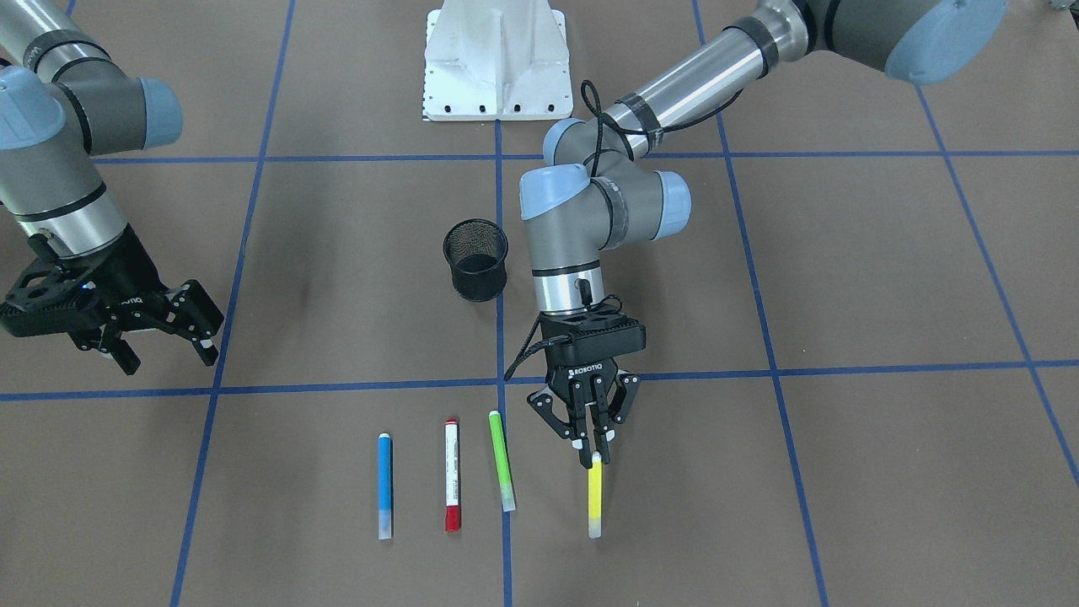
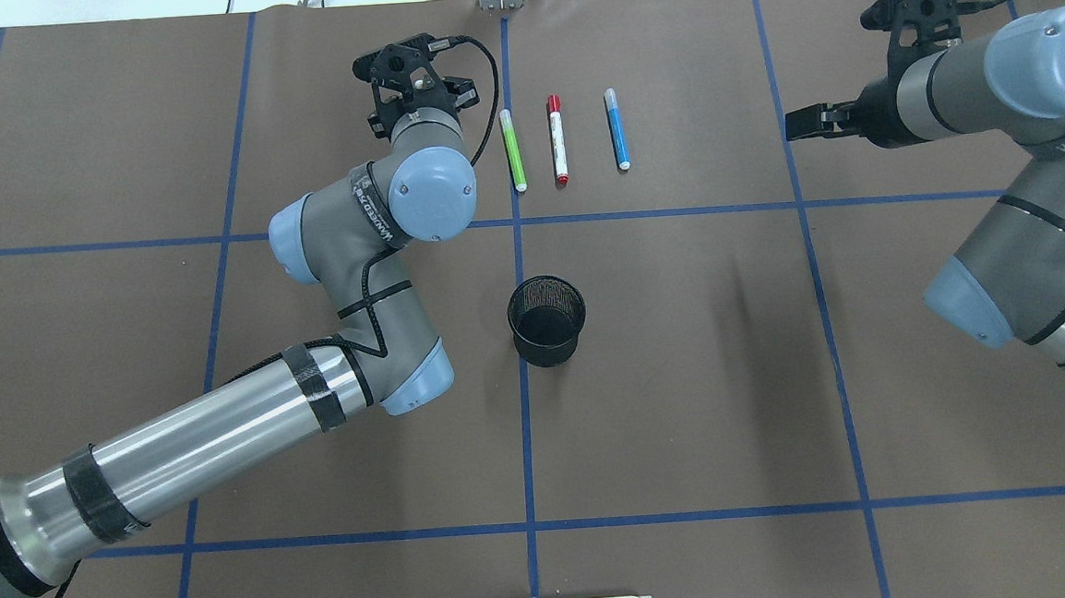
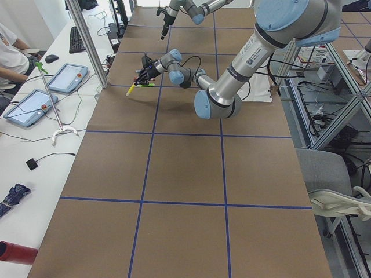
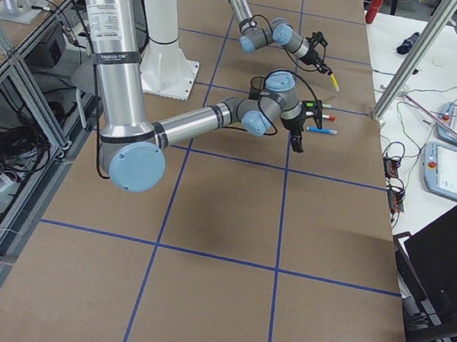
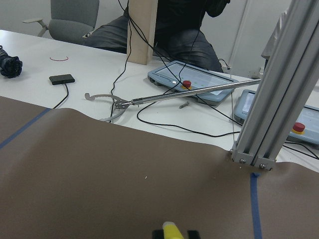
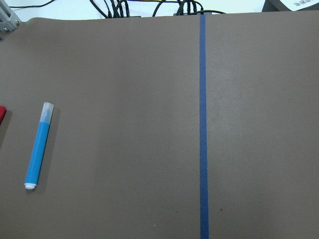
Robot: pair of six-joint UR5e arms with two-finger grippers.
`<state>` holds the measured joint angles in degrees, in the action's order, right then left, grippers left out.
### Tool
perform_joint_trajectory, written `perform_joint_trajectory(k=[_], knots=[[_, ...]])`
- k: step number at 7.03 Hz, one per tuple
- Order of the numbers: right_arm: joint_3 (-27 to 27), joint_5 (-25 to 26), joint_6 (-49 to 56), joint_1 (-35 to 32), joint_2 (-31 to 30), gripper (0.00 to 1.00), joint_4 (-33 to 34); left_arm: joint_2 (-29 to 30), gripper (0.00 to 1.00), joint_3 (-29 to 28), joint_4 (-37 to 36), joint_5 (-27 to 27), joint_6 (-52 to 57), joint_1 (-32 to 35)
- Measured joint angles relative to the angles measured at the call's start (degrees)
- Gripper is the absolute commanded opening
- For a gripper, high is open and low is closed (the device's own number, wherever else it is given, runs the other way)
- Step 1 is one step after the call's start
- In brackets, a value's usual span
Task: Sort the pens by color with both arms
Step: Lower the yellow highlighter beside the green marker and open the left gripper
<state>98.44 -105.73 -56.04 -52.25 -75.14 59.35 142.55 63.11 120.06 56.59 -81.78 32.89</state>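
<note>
Seen from the front, the right gripper point(image 1: 169, 358) hung wide open and empty, the blue pen point(image 1: 384, 485) nearest, at its 4 o'clock. That, the white pen point(image 1: 453, 476) and the green pen point(image 1: 501, 459) lay 12-to-6 (green tipped toward 11). The left gripper point(image 1: 594, 451) pinched the yellow pen point(image 1: 595, 502) by its 12 o'clock end.
</note>
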Motion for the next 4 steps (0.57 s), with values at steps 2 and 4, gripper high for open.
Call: perform_joint_trajectory(k=[2,4], knots=[[-0.2,0.0,-0.1,0.1,0.0,0.99,0.0,-0.1,0.99,0.2,0.0,0.4,0.3,-0.4],[-0.2,0.1,-0.1,0.3,-0.2,0.99,0.0,-1.4,0.99,4.0,-0.3,2.6,4.8,-0.5]])
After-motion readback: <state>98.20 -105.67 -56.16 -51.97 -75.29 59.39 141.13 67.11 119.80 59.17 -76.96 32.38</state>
